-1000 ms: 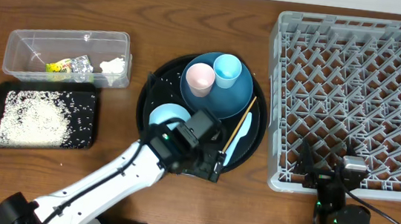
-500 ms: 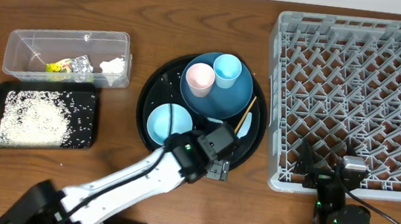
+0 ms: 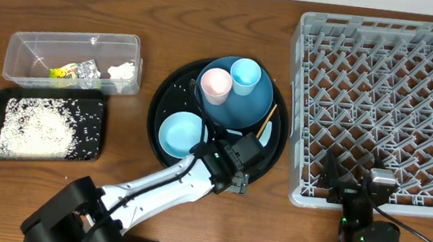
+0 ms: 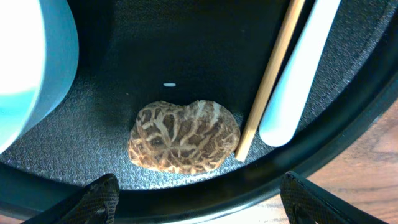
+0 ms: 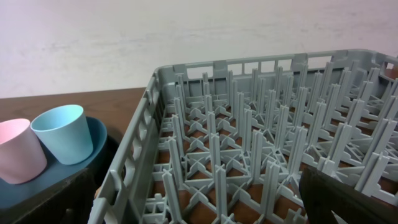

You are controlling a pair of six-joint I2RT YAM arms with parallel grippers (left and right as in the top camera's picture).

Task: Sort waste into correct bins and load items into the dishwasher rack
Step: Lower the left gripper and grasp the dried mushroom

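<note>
well, the left claw (image 4: 196, 193) hangs apart over the brown food scrap (image 4: 184, 135), lower centre of its wrist view, beside the chopstick (image 4: 270, 74) tip. the right claw (image 5: 199, 202), also apart, faces the rack (image 5: 205, 143).

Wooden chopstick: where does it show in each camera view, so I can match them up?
Overhead: the wooden chopstick lies slanted on the right side of the round black tray, by the dark-blue plate.
Left wrist: it runs from the top right down toward the centre, between the brown food scrap and the white spoon.
Right wrist: not in it.
Shared landmark: the round black tray, under the chopstick in both views.
</note>
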